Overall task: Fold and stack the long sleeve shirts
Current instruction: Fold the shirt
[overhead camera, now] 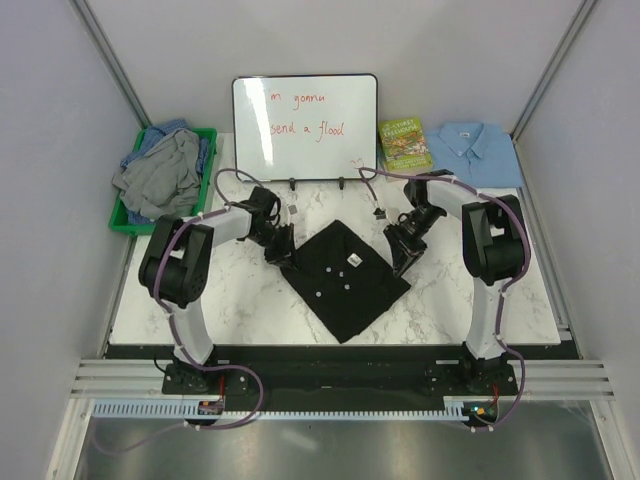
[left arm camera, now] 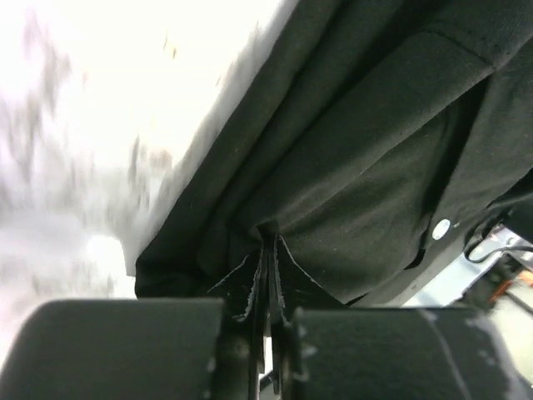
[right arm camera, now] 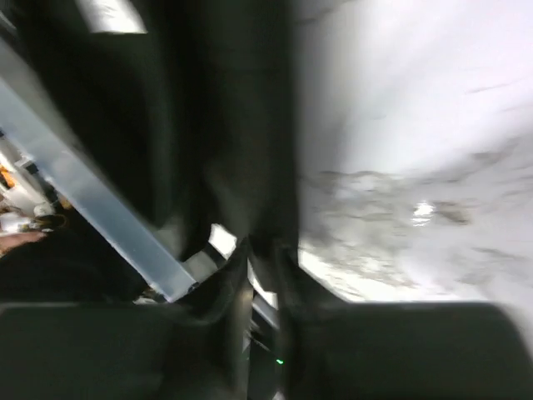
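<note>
A plain black shirt [overhead camera: 346, 280] with small pale buttons lies folded as a diamond on the marble table [overhead camera: 250, 300]. My left gripper [overhead camera: 284, 254] is shut on its left corner; the left wrist view shows the black fabric [left arm camera: 350, 167] pinched between the jaws [left arm camera: 268, 250]. My right gripper [overhead camera: 400, 260] is at its right corner, shut on the black fabric [right arm camera: 241, 150] in a blurred right wrist view [right arm camera: 262, 250]. A light blue collared shirt [overhead camera: 478, 152] lies folded at the back right. Grey and blue shirts [overhead camera: 162, 170] are heaped at the back left.
A green bin [overhead camera: 130, 220] at the back left holds the heap of shirts. A whiteboard [overhead camera: 305, 125] with red writing stands at the back centre. A green-covered book [overhead camera: 404, 144] lies beside it.
</note>
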Controlling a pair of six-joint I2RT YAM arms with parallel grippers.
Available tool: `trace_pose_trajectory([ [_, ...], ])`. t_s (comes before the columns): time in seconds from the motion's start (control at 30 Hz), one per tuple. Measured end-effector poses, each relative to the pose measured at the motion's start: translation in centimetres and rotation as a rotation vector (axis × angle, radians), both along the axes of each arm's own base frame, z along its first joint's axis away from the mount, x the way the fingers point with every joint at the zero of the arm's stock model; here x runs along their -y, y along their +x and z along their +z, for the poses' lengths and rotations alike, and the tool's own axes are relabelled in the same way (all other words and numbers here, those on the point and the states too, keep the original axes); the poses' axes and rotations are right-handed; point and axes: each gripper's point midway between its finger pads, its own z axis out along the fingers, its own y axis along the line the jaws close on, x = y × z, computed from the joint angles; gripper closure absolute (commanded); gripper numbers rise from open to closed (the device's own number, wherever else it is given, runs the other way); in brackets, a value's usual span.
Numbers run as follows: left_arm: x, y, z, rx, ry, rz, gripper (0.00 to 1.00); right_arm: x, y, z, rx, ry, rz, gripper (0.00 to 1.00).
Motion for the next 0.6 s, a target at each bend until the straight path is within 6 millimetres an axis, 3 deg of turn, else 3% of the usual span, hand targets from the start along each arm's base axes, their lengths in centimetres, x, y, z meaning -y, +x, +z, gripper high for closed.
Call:
trace_pose_trajectory([
  [0.07,-0.5,-1.3,0.0,-0.031,-0.005,0.024,0.98,0.4,0.8,-1.1,0.006,-0.038,0.013,0.95],
  [0.13,-0.7,-3.0,0.0,-0.067,-0.019,0.042,0.98,0.7,2.4,-2.2,0.043,-0.065,0.016,0.94],
  [0.23,-1.1,-6.4,0.2,-0.133,-0.053,0.076,0.82,0.7,6.1,-3.2,0.122,-0.096,0.023,0.82],
  [0.3,-1.3,-7.4,0.7,-0.141,-0.071,0.094,0.70,0.4,8.3,-2.9,0.185,-0.097,0.021,0.71],
  [0.33,-1.4,-7.5,1.2,-0.132,-0.086,0.108,0.68,0.3,9.7,-2.5,0.229,-0.095,0.019,0.57],
  [0.4,-1.7,-6.5,2.4,-0.088,-0.118,0.140,0.63,-0.1,11.8,-1.6,0.301,-0.081,0.003,0.47],
  [0.5,-1.9,-3.7,4.7,0.009,-0.163,0.166,0.61,0.0,13.7,0.5,0.395,-0.056,-0.028,0.46],
  [0.6,-1.1,-1.2,7.2,0.108,-0.223,0.134,0.60,0.9,13.2,3.4,0.451,-0.015,-0.096,0.50],
])
